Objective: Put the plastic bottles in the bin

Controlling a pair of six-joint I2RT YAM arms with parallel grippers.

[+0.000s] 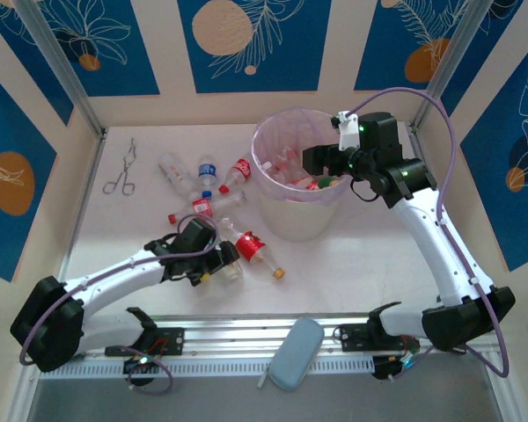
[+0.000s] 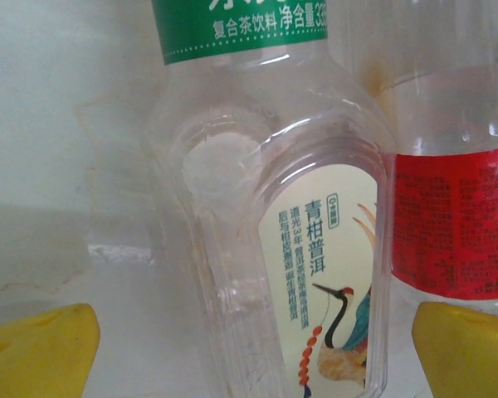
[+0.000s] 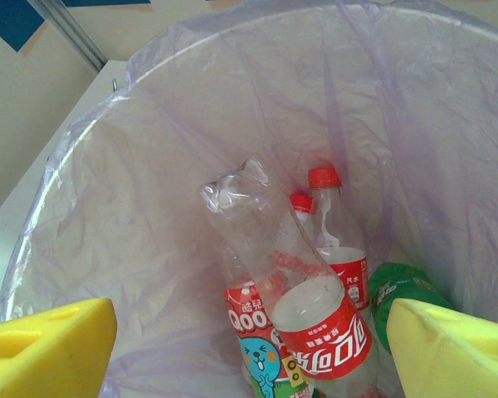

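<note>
Top view first: the bin (image 1: 262, 154) sat toward the far side of the table with a few bottles already in it. The right gripper (image 1: 324, 167) hung over its rim on the right, so I'd say that arm had done its drop. Left of the bin a scatter of loose bottles (image 1: 207, 172) lay flat. On the near-left side of the bin the left gripper (image 1: 218, 262) was down among more of them. A red-label bottle (image 1: 251, 248) lay there on its side, long axis slanting, orange cap end pointing away from the bin.

Left wrist: the yellow pads (image 2: 37, 352) were spread wide, and a clear green-label bottle (image 2: 266, 249) lay between them, neither pad touching it. Its long axis ran straight up the picture, crosswise to the pads. Couldn't tell which end had the cap. The red-label one (image 2: 452, 224) was pressed against it, nearer the right pad. So the step in hand looked like lining up a pick. Next it'd need to settle lower and squeeze the clear one without dragging its neighbour along.

Right wrist: pads (image 3: 46, 348) apart with nothing between them, looking down into the bin (image 3: 149, 149). A crushed cola bottle (image 3: 315, 323) leaned in there, base up, next to a green bottle (image 3: 402, 290).
</note>
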